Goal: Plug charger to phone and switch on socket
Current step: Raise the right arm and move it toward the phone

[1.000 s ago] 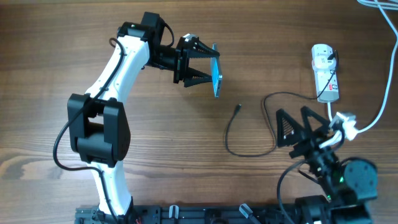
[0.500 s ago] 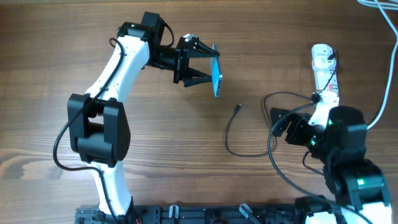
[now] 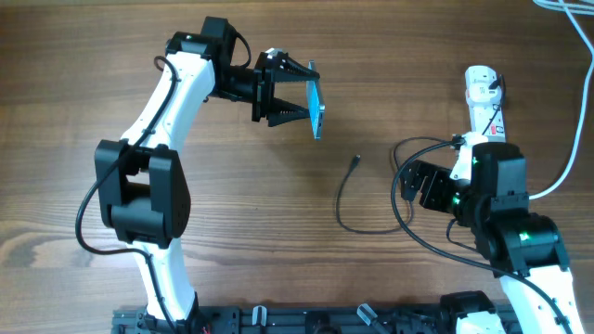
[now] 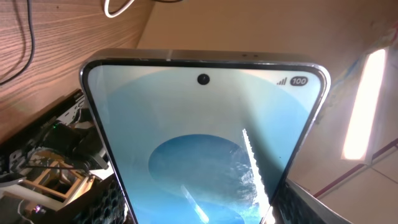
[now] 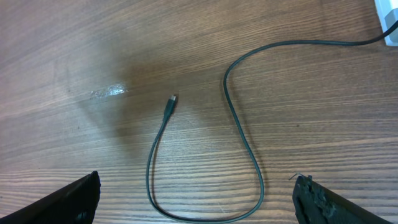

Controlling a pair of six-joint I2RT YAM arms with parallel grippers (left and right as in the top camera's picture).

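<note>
My left gripper (image 3: pixel 306 102) is shut on the phone (image 3: pixel 317 108) and holds it on edge above the table, cyan screen facing the wrist camera. The phone fills the left wrist view (image 4: pixel 205 124), with a finger at each lower side. The charger cable (image 3: pixel 371 227) lies looped on the table, its connector tip (image 3: pixel 356 162) free and its other end running to the white socket strip (image 3: pixel 483 111). My right gripper (image 3: pixel 415 186) is open and empty over the cable loop. In the right wrist view the cable (image 5: pixel 245 146) and its tip (image 5: pixel 171 101) lie between the spread fingers (image 5: pixel 202 205).
A thick white cord (image 3: pixel 566 167) runs from the socket strip along the right edge to the far right corner. A corner of the strip shows in the right wrist view (image 5: pixel 390 25). The table is bare brown wood (image 3: pixel 251 204).
The right arm has come down and turned its gripper over the cable loop. The left arm has shifted the phone slightly up and left.
</note>
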